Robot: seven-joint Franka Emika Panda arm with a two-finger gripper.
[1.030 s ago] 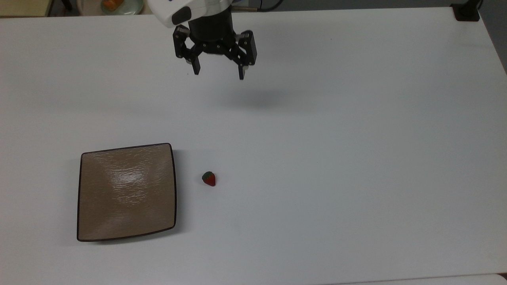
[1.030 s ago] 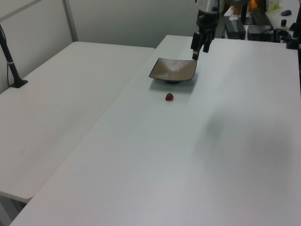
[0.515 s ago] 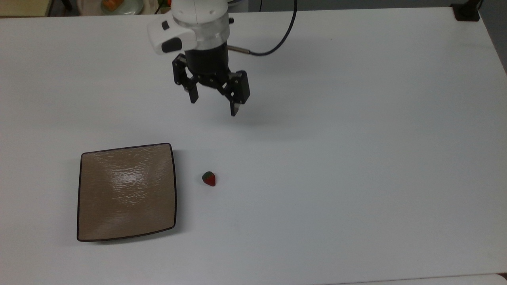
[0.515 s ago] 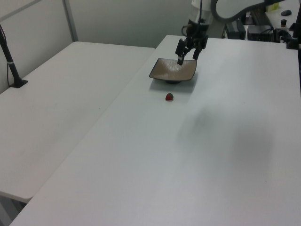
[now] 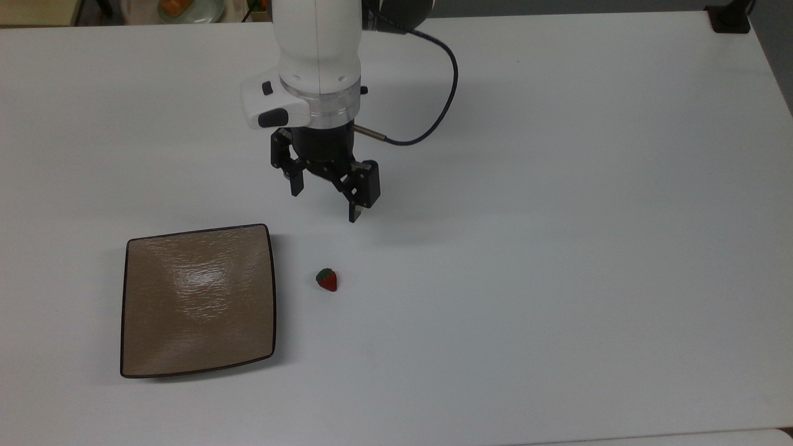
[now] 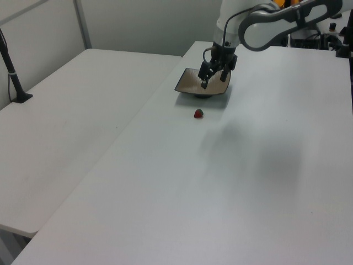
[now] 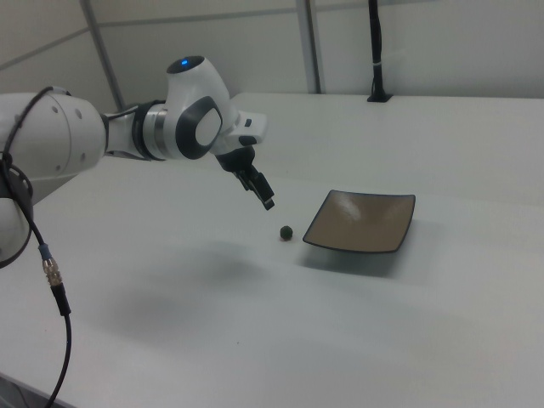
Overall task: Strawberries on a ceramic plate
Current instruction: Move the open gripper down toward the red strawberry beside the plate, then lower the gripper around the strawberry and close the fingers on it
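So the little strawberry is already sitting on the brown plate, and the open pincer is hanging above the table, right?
Not quite. The strawberry is not on the plate; it lies on the bare table just beside it, on the top view's right of the plate, apart from its rim. The rest holds: the pincer is open and hangs above the table, holding nothing.

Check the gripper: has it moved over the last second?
Yes. In the top view the gripper, fingers open, has travelled down the picture from the table's far edge toward the strawberry, which has stayed put beside the plate.
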